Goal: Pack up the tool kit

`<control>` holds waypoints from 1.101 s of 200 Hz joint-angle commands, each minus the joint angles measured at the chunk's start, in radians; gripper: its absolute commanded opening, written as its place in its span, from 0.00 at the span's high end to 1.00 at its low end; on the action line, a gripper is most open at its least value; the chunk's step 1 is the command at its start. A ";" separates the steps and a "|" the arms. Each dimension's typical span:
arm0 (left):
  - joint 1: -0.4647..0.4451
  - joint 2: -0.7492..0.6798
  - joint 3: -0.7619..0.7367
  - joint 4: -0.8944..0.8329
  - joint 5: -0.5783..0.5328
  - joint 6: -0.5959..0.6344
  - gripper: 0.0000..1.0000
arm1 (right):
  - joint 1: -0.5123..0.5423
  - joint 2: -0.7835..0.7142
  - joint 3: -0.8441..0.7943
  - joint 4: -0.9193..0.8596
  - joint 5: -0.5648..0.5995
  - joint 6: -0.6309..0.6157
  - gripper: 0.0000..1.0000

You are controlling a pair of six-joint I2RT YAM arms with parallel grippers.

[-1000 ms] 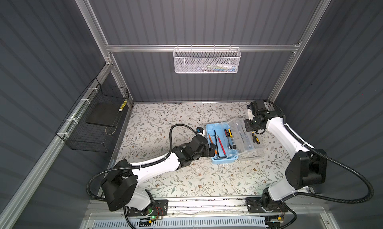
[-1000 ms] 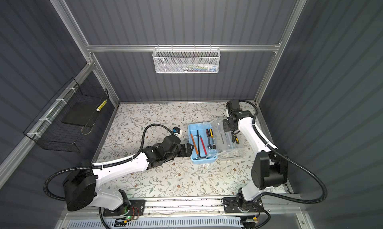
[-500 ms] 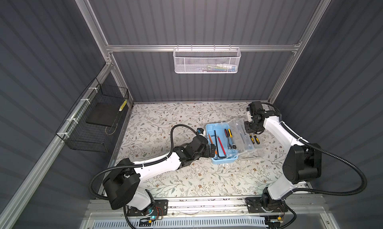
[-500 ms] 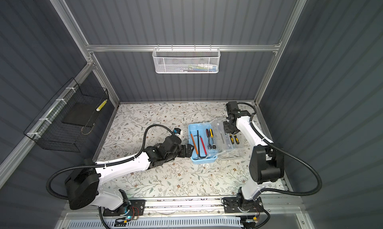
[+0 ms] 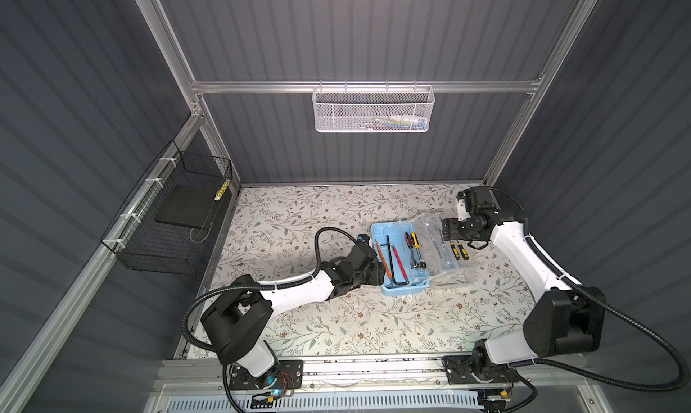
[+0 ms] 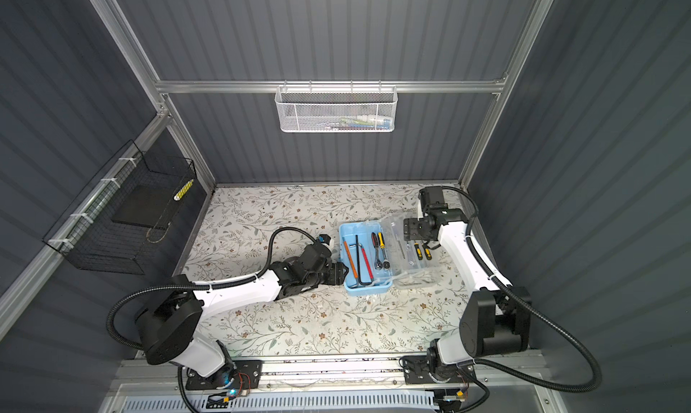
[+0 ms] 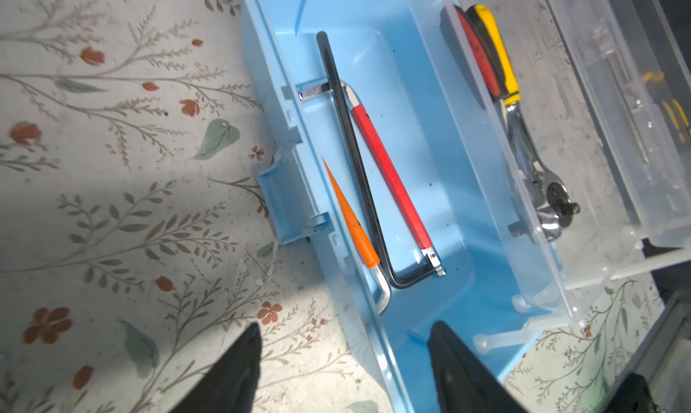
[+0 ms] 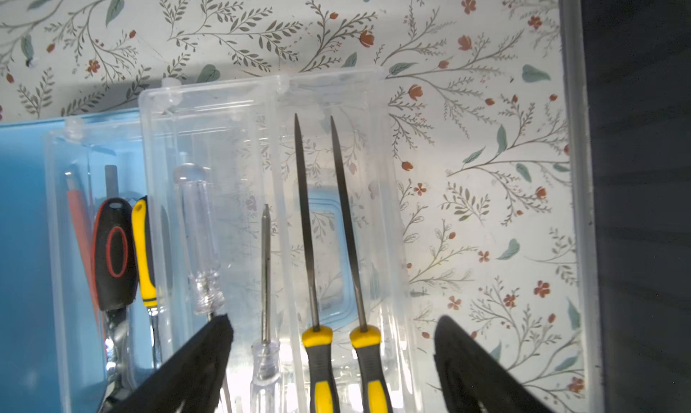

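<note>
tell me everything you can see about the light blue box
The light blue box is a rectangular plastic case, open and flat on the floral table. One long wall carries a latch tab; from the opposite side clear tiers fan out towards the right arm. On its floor lie a black hex key, a red-sleeved hex key and an orange-sleeved hex key. The left tool, open, straddles the latch-side wall.

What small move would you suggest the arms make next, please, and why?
Probably close the left gripper on the blue box wall that its fingers straddle, to steady it: the right gripper hangs open and empty over the clear tray, where the two files already lie.
</note>
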 commanded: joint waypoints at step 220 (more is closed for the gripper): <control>0.023 0.141 0.067 0.081 0.175 0.020 0.82 | -0.186 -0.071 -0.209 0.170 -0.475 0.196 0.08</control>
